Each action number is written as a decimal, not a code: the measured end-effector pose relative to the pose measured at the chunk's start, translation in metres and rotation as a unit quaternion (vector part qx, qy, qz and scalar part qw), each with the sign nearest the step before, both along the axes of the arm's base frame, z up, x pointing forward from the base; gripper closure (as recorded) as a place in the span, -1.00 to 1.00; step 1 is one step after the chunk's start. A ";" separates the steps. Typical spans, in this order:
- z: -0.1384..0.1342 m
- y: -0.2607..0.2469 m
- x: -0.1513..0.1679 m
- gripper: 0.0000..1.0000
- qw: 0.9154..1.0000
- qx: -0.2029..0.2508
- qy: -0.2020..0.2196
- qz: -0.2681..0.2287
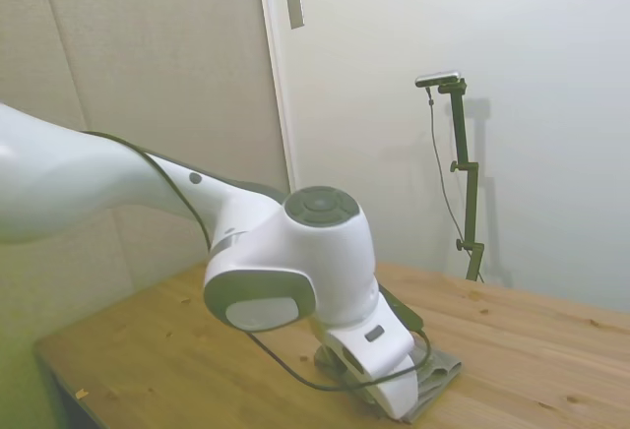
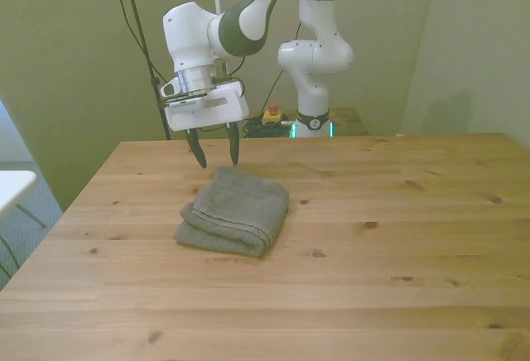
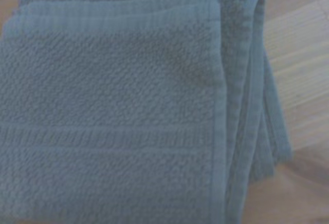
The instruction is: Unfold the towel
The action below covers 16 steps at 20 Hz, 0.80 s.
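Hovering above the far edge of the towel (image 2: 234,212), the gripper (image 2: 215,151) points its two dark fingers (image 2: 198,149) down at a tilt with a clear gap between them, holding nothing; the tips sit a little above the cloth and do not touch it in the front view. The towel lies folded into a thick, roughly square pad on the wooden table (image 2: 397,278), left of centre in the front view, and still needs opening. In the side view only a corner of the towel (image 1: 438,375) shows at the lower middle of the frame, mostly hidden behind the white arm (image 1: 295,272). The wrist view fills with the towel (image 3: 113,106), showing several stacked hemmed layers along one side with bare wood (image 3: 303,80) beyond them. Judgement: the parted fingers and tilted pose suit a pinch on the uppermost layer, and the stacked edges seen from the wrist are likely where a single layer could be caught. Risk, as a judgement: thick terry may let the fingers take two layers at once, lifting the whole pad rather than opening it.
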<state>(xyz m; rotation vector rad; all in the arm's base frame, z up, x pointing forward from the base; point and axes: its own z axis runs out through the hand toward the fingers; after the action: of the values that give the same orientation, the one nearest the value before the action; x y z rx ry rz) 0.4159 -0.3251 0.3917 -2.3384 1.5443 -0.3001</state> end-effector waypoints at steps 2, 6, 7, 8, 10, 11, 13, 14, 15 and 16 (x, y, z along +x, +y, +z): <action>-0.007 -0.004 0.006 -1.00 1.000 0.012 -0.020 0.007; -0.021 0.003 0.012 -1.00 0.996 0.051 -0.063 0.027; -0.023 0.004 0.012 -1.00 0.995 0.062 -0.068 0.032; -0.025 0.004 0.010 -1.00 0.995 0.069 -0.069 0.036; -0.025 0.000 0.007 -1.00 0.994 0.076 -0.070 0.039; -0.025 -0.001 0.006 -1.00 0.994 0.078 -0.070 0.039; -0.027 -0.003 0.006 1.00 0.993 0.082 -0.070 0.039; -0.028 -0.004 0.007 1.00 0.993 0.083 -0.071 0.037; -0.030 -0.006 0.008 1.00 0.993 0.085 -0.072 0.034; -0.031 -0.008 0.008 1.00 0.993 0.087 -0.074 0.030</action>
<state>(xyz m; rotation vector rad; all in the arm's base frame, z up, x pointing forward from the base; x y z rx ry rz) 0.4240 -0.3330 0.3603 -2.1724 1.3697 -0.3041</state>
